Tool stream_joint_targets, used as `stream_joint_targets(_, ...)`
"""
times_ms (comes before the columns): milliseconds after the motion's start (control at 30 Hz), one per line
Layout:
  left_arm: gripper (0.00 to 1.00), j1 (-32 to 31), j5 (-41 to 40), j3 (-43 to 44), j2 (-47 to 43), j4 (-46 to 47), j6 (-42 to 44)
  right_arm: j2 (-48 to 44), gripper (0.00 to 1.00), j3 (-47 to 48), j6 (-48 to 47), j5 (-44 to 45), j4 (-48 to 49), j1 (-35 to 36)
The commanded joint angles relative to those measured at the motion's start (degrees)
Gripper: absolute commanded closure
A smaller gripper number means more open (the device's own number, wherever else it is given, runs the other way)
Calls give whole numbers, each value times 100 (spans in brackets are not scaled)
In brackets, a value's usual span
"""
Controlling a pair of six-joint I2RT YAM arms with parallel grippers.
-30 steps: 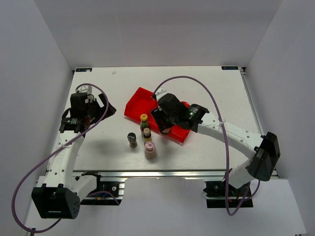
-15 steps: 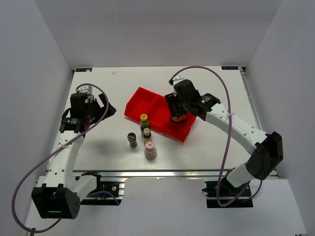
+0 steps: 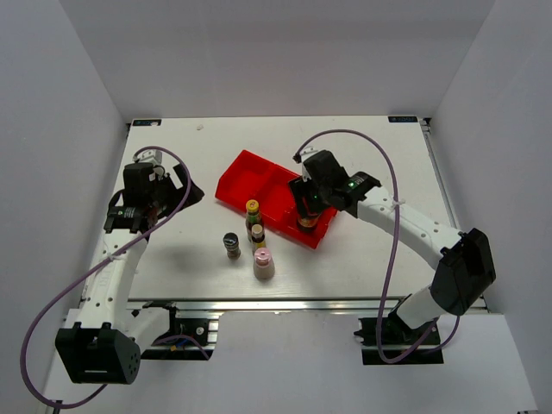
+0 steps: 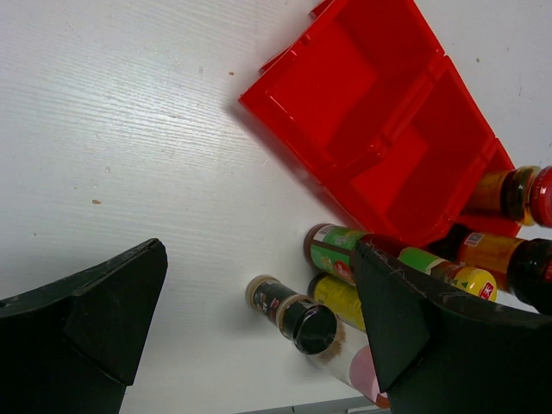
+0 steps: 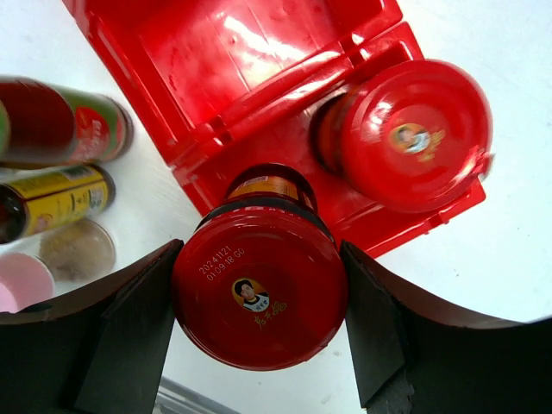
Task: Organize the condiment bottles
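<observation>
Nearest on the white worktop (image 3: 198, 155) stands a pale pink-capped bottle (image 3: 263, 264). Just left of it and a little farther back is a dark grey black-capped shaker (image 3: 231, 245). Behind the pink-capped bottle, two slim dark bottles, the nearer cream-capped and the farther yellow-capped, stand one behind the other, the nearer one (image 3: 258, 235) just beside the farther one (image 3: 253, 211). All four are upright and grouped close together, just off the near wall of the red three-compartment plastic tray (image 3: 259, 177).

To the right of the group, the right end effector (image 3: 304, 207) is clamped on a squat red-lidded jar (image 5: 259, 289), its black fingers (image 5: 129, 336) pressed against either side of the lid. The held jar is upright at the tray's right end. Whether its base touches the tray floor cannot be told. Just beside it, a second squat red-lidded jar (image 5: 414, 134) stands in the tray's right end compartment. The other two compartments show bare red plastic.

Well apart on the left of the worktop, the left end effector (image 4: 259, 259) hangs above the surface with its fingers spread wide, gripping nothing.
</observation>
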Motion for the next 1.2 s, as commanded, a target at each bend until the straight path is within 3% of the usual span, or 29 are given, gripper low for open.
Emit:
stream_joint_targets(0, 0, 16, 98, 45, -62, 26, 71, -215, 53, 36, 61, -257, 327, 21)
stream_joint_targets(433, 0, 16, 125, 37, -18, 17, 71, -13, 45, -43, 245, 244, 520, 21)
stream_joint_targets(633, 0, 16, 151, 37, -18, 35, 71, 277, 36, -105, 298, 173, 520, 21)
stream_joint_targets(933, 0, 16, 239, 46, -18, 26, 89, 50, 11, -131, 333, 59, 450, 13)
stream_joint_targets(1167, 0, 16, 230, 151, 61, -53, 62, -407, 11, -52, 149, -327, 353, 21)
